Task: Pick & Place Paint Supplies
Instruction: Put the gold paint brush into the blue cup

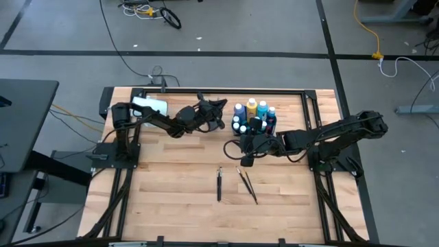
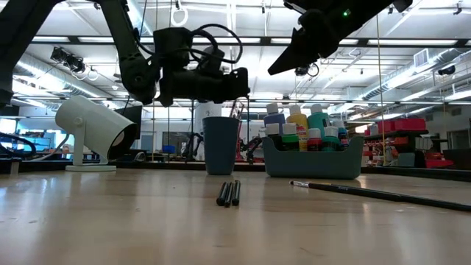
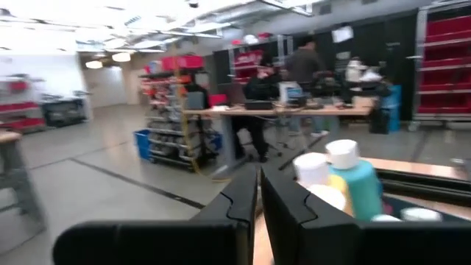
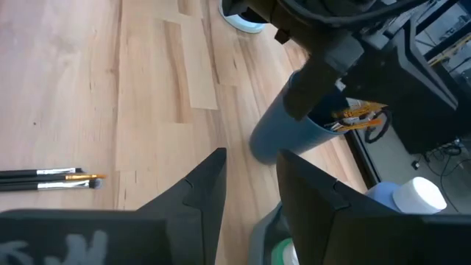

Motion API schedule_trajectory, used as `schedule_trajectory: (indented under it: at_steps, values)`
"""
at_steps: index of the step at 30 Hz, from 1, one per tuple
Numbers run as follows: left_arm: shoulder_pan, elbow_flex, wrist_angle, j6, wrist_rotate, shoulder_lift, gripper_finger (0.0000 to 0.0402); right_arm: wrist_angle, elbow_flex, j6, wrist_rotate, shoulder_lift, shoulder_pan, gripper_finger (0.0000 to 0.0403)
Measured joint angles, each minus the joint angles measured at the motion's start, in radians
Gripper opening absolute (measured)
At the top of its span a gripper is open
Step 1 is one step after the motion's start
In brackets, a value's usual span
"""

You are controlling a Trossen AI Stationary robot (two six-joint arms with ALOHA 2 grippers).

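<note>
No label on the white-capped paint bottles reads clearly. Left gripper hangs nearly clenched, empty; right gripper parted, empty.

Showing pale varnished wood planks across the table, faintly glossy; looking smooth matt plastic on blue cup and grey bin; gleaming white caps on paint bottles.

2 arms, 1 bench, 1 white cylinder, 1 blue cup, 1 teal bin holding at least 8 white-capped paint bottles, and 5 paintbrushes lying loose on the wood: 3 grouped left, 2 right
</note>
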Motion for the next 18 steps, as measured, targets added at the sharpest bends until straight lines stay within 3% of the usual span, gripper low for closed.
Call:
schedule_trajectory:
  at_steps: [5, 9, 12, 18]
  values:
    - [-0.008, 0.0, 0.023, 0.053, -0.099, -0.001, 0.0031, 0.0, 0.0, 0.029, -0.027, 0.0, 0.0, 0.0125]
    - [-0.02, 0.0, 0.02, 0.053, -0.105, -0.019, 0.0032, 0.0, 0.0, 0.061, -0.077, 0.0, 0.0, 0.0125]
    - [-0.055, 0.0, 0.022, 0.064, -0.105, -0.068, 0.0032, 0.0, 0.0, 0.094, -0.115, 0.0, 0.0, 0.0125]
    - [-0.157, 0.0, -0.002, 0.229, -0.164, -0.184, 0.0032, -0.006, 0.0, 0.181, -0.208, 0.0, 0.0, 0.0125]
